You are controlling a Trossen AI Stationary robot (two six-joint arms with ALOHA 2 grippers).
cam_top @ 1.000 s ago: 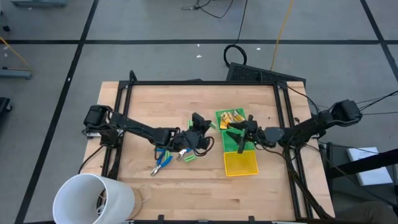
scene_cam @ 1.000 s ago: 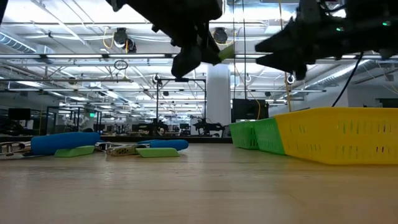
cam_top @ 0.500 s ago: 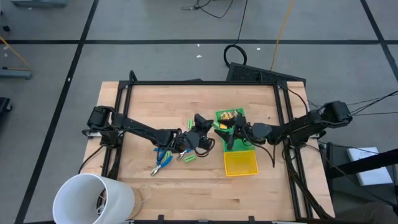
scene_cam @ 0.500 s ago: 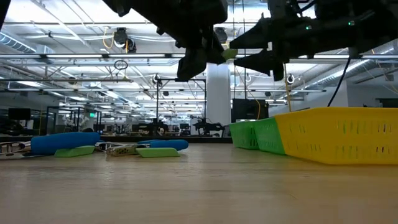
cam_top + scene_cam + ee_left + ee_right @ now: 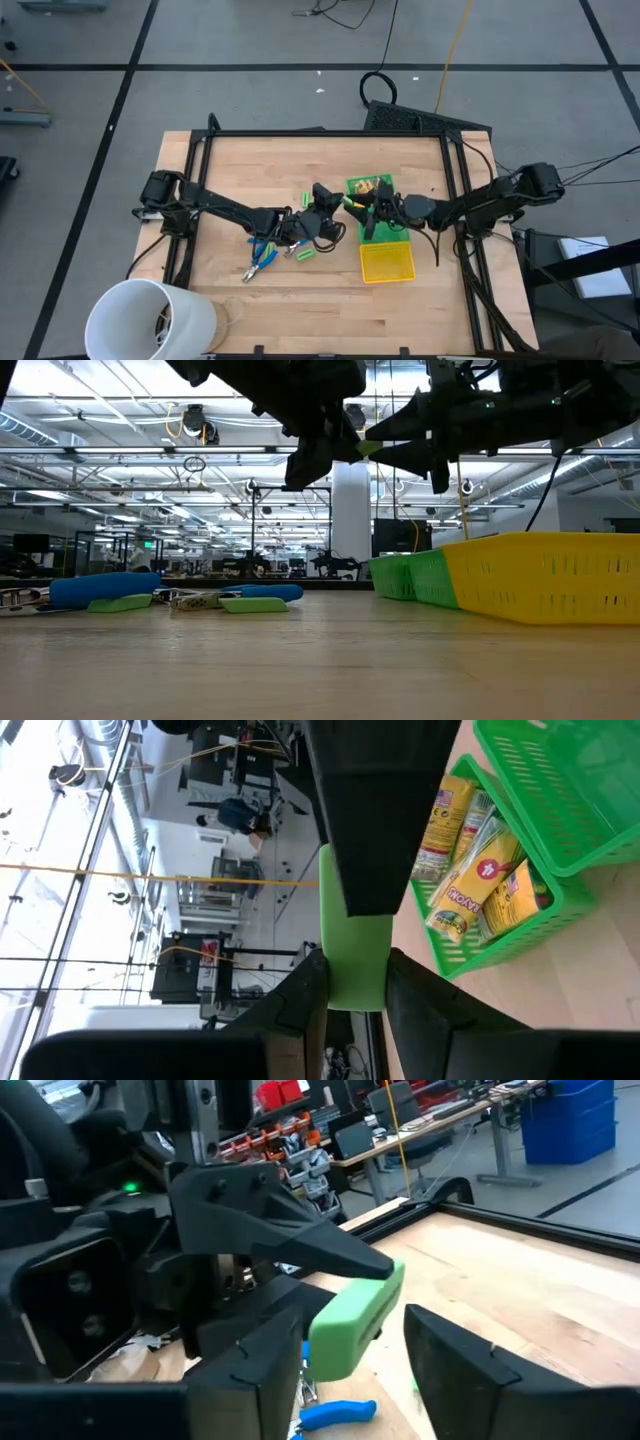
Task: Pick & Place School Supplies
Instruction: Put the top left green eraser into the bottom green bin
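My left gripper [image 5: 338,204] is shut on a short bright-green piece [image 5: 348,203], held in the air just left of the green bin [image 5: 385,236]. My right gripper [image 5: 368,208] is open and faces it. Its two fingers [image 5: 255,1370] stand on either side of the piece's free end [image 5: 355,1315]. Yellow-tan wrapped blocks [image 5: 372,186] lie in the green bin. Blue-handled pliers [image 5: 262,255] and three more green pieces [image 5: 305,254] [image 5: 308,197] lie on the table. My left gripper pinches one end of the green piece [image 5: 355,982] between its two fingers [image 5: 300,1005]. The piece sticks out past the fingertips toward the table's right, lifted clear of the table. My right gripper's finger [image 5: 370,810] overlaps the piece's other end; I cannot tell whether it touches.
A yellow bin [image 5: 387,263] stands against the near side of the green bin. A large white cup [image 5: 150,318] lies at the near left corner. A black frame [image 5: 320,133] runs along the table's far and side edges. Bare wood shows along the near edge.
My right gripper has gone toward the table's left, from over the green bin up to the green piece in my left gripper, and its open fingers now stand around the piece's free end. The piece stays held in the air.
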